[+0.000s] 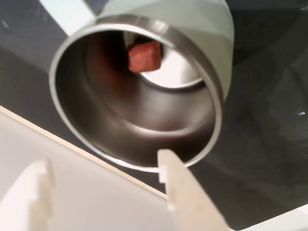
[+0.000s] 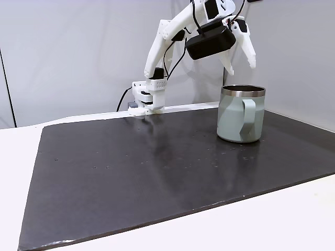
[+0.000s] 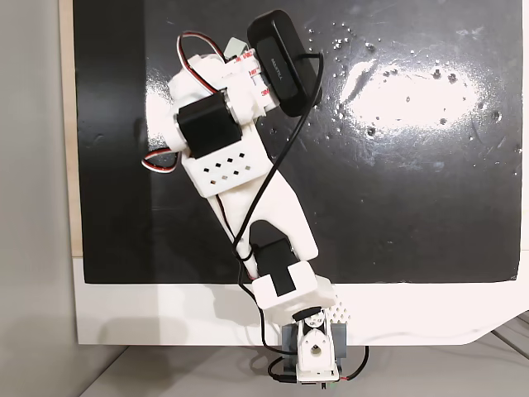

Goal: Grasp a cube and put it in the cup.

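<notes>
In the wrist view, dark glossy mat (image 1: pixel 269 120) below; cube (image 1: pixel 144 56) lies on the steel bottom inside the cup (image 1: pixel 211 33). Gripper (image 1: pixel 103 173) fingers spread wide above the rim, holding nothing.

In a fixed view, mat on white table (image 2: pixel 15 157), grey wall behind; gripper (image 2: pixel 239 57) hangs open over cup (image 2: pixel 233 117).

In another fixed view, from above, arm (image 3: pixel 240 174) covers the cup.

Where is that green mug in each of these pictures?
Wrist view: the cup sits upper centre, seen from above down into its steel inside, the cube on its bottom.
A fixed view from the side: the cup stands right of centre on the dark mat, handle toward the camera.
A fixed view from above: a pale sliver beside the black camera may be its edge; I cannot tell.
Shared landmark: the gripper, open above the mug.
</notes>
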